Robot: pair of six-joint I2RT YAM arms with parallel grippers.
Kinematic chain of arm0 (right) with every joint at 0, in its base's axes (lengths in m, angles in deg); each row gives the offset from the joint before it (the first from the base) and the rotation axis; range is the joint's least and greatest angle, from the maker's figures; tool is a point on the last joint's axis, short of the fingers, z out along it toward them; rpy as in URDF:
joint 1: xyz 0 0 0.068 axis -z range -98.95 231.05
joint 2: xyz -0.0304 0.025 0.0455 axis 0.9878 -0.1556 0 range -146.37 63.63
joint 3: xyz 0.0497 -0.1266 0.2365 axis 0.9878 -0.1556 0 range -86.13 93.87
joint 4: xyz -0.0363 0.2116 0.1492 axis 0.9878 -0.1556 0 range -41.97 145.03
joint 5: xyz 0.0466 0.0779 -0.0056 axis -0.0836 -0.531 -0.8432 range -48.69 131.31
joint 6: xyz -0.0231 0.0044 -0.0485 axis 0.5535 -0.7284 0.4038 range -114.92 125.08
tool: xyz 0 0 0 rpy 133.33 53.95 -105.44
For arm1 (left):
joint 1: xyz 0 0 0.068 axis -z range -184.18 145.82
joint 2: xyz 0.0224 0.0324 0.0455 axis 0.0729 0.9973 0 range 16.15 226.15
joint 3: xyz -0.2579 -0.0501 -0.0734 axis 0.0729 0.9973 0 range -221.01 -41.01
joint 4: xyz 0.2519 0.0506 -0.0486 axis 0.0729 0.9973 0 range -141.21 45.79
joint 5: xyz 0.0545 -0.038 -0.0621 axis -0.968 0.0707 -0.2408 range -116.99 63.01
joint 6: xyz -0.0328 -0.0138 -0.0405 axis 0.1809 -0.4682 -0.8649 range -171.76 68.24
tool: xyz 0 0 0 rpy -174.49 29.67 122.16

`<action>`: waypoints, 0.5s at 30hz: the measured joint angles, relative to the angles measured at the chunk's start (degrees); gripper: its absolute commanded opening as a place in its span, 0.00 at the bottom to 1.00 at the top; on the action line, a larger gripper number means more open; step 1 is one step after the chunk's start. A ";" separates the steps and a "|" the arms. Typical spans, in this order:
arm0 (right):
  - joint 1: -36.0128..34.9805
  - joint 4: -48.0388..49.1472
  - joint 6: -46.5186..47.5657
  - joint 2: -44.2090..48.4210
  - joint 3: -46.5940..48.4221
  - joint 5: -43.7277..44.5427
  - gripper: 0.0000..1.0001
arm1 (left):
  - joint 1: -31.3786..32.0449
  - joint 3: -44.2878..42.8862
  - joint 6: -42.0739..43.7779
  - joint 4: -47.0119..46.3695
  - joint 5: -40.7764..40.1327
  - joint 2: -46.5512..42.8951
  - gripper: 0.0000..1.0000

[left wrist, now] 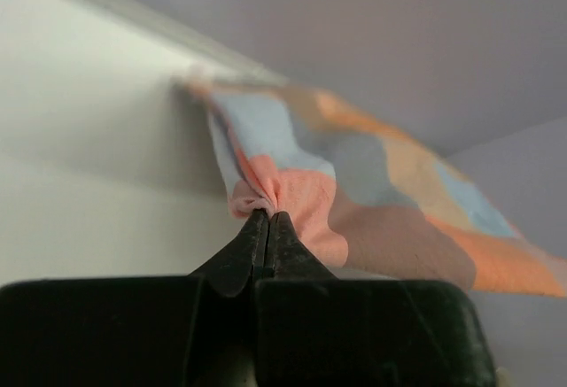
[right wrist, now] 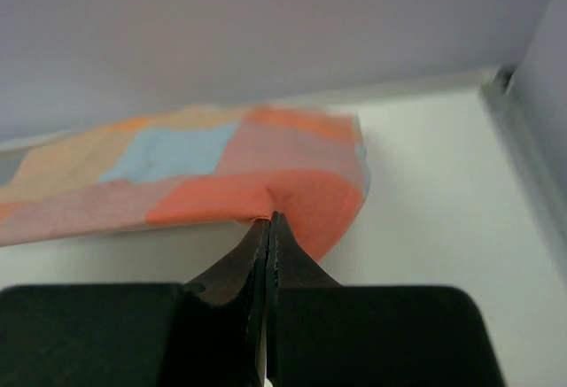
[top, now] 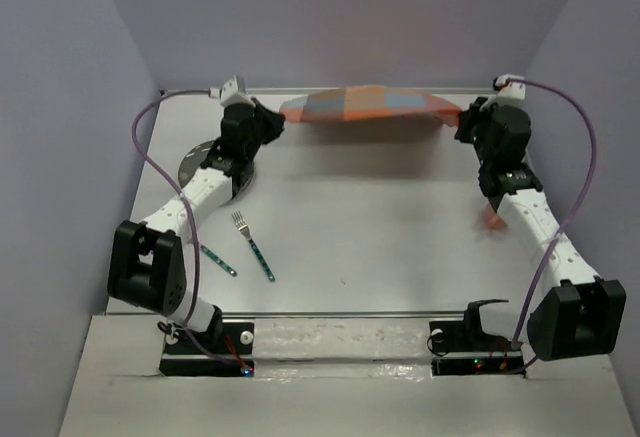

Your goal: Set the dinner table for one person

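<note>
The large plain white rectangular dinner table (top: 380,227) fills the middle of the overhead view, stretching from the two arm bases at the near edge to the lilac back wall.

One orange-and-blue checkered cloth (top: 365,107) is stretched along the table's far edge and lifted off the surface, sagging slightly at both ends. The left gripper (top: 272,122) has its black fingers pinched tight on a bunched bit of the cloth's left edge, as the left wrist view shows (left wrist: 268,219). The right gripper (top: 466,125) is likewise clamped on the fabric's right edge, its jaws closed on a fold of orange material (right wrist: 268,220).

One metal fork with a teal patterned handle (top: 252,244) lies on the near-left part of the table, tines pointing away from the bases. Just beside it, one more teal-handled utensil (top: 217,260) lies at a slant; the left arm covers its head, so its kind cannot be told. One round grey plate (top: 193,167) sits at the far left, partly hidden behind the same arm. A small salmon-coloured shape (top: 492,217) peeks out beside the right forearm, too hidden to identify.
</note>
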 measured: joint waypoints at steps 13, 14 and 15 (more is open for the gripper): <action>-2.12 -1.55 -17.53 -5.60 -33.66 -7.69 0.14 | 0.02 46.10 -7.41 -14.95 3.30 -6.14 0.17; -2.12 -1.20 -18.58 -4.17 -34.97 -8.50 0.18 | 0.09 47.98 -7.82 -16.00 3.69 -7.19 0.24; -2.12 -1.05 -19.12 -2.78 -35.98 -8.94 0.20 | 0.11 49.09 -7.96 -16.46 3.98 -8.15 0.27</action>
